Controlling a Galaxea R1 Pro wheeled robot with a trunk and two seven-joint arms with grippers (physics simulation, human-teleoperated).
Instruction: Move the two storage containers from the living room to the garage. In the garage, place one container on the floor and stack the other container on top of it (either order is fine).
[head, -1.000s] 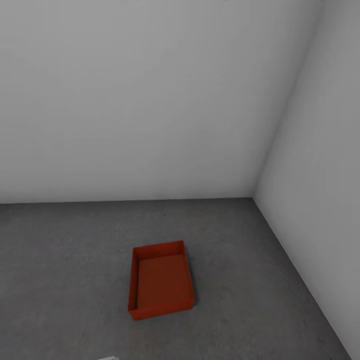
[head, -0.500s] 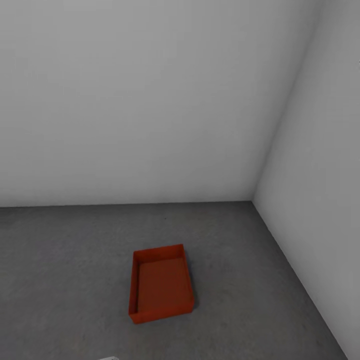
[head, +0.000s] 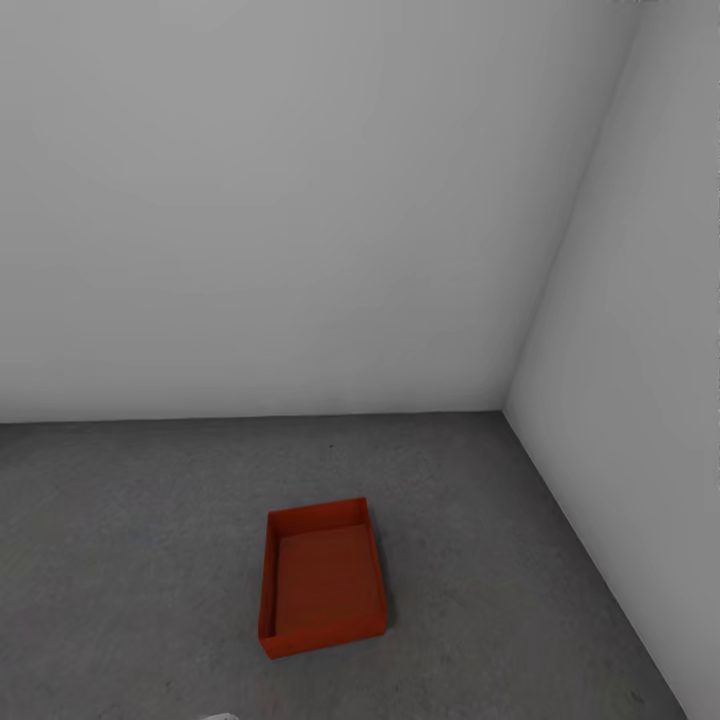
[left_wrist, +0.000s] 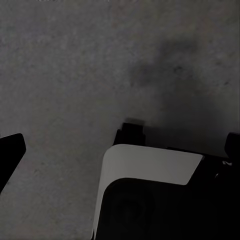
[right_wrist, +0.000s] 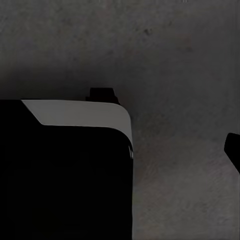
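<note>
My left gripper (left_wrist: 120, 150) hangs with its two dark fingers spread wide, one at each edge of the left wrist view, and nothing between them but floor and the shell of my base. Of my right gripper I catch one dark fingertip (right_wrist: 233, 150). Its partner is lost against the black of my own body, so I cannot tell whether that gripper is spread or pressed together.

One orange-red rectangular open-top storage container (head: 323, 578) sits flat and upright on the dark grey mottled concrete floor (head: 120, 520) of the garage. It is near the corner where the two plain grey-white walls (head: 300, 200) meet, but apart from both. Its hollow is empty and nothing is stacked on it.

I judge the first half of the job done, with the bottom bin set down. The step in hand is going for the second container, which means turning my base away from this corner and driving to the living room. Once I have it, the stacking will call for lining its long sides up with this one's and lowering it level so it seats squarely. The thin walls could make it tip or ride up on a rim if it comes down skewed.

Both wrist cameras look straight down at the concrete past the white-and-black shell of my base (left_wrist: 150, 165). From that I take both arms to be hanging low beside my trunk, not reaching.
</note>
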